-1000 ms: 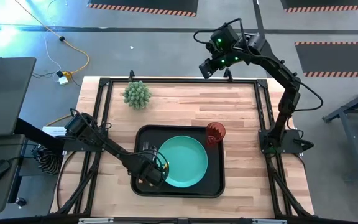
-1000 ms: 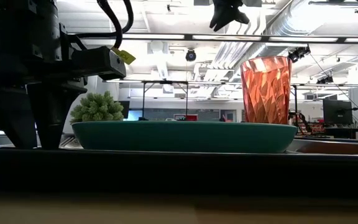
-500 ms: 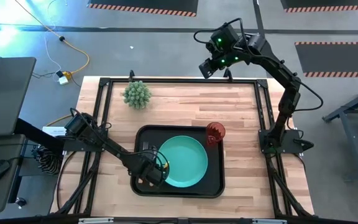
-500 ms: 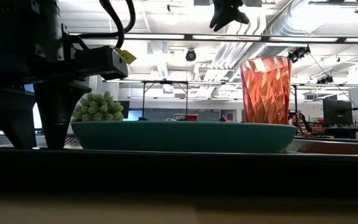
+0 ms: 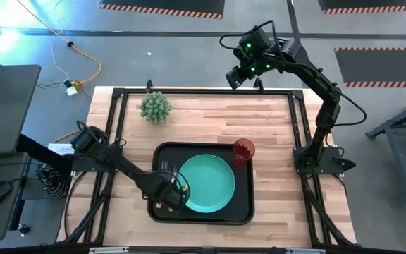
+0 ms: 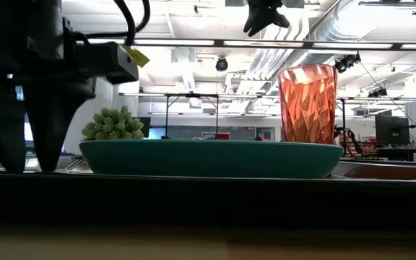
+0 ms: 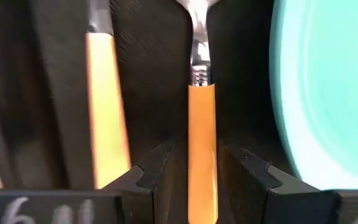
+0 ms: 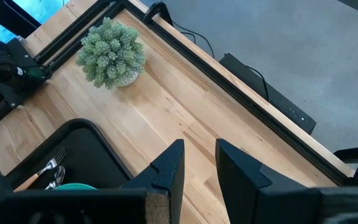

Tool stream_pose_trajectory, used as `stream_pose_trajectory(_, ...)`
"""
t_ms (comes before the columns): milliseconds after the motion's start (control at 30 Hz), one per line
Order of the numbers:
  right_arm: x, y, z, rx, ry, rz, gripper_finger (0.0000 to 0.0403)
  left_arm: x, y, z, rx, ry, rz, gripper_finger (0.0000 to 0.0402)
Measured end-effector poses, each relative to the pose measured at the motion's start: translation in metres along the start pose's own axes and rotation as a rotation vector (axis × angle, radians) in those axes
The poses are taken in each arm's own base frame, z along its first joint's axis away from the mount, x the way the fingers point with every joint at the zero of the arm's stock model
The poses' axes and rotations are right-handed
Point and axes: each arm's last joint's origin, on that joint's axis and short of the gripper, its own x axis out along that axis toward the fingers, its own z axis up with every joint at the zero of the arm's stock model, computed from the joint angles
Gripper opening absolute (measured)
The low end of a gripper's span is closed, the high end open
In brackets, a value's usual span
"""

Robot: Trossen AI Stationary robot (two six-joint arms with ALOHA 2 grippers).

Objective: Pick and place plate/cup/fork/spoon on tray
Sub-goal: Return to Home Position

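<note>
The black tray holds the teal plate, which lies flat in its middle. The red-orange cup stands upright at its far right corner. Fork and spoon lie side by side on the tray's left strip. My left gripper points down over them, open. Its fingers stand on either side of the orange handle nearer the plate; fork or spoon, I cannot tell. The second handle lies beside it. My right gripper hangs open, high over the table's far edge.
A spiky green potted plant stands at the table's far left. Bare wood lies around the tray, widest on the far side. A black frame rail runs along the table's edges.
My left gripper has opened a little over the tray's left strip, letting go of the orange handle, which now lies on the tray between its fingers. Plate and cup have stayed where they were.
</note>
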Motion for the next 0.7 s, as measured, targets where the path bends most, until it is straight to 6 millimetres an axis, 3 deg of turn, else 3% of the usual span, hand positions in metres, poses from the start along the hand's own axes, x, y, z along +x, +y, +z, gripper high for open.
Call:
stream_pose_trajectory(367, 0.000, 0.000, 0.000, -0.018, -0.001, 0.000, 0.0083, -0.029, 0.004, 0.007, 0.038, -0.015, -0.062, 0.0119)
stream_pose_trajectory(533, 0.000, 0.001, 0.000, -0.021, 0.003, 0.007, 0.0083, -0.057, 0.007, 0.014, 0.116, -0.021, -0.158, 0.0119)
stream_pose_trajectory(700, 0.000, 0.012, -0.007, -0.053, 0.042, 0.022, 0.0083, -0.098, 0.012, 0.025, 0.232, -0.106, -0.349, 0.0119)
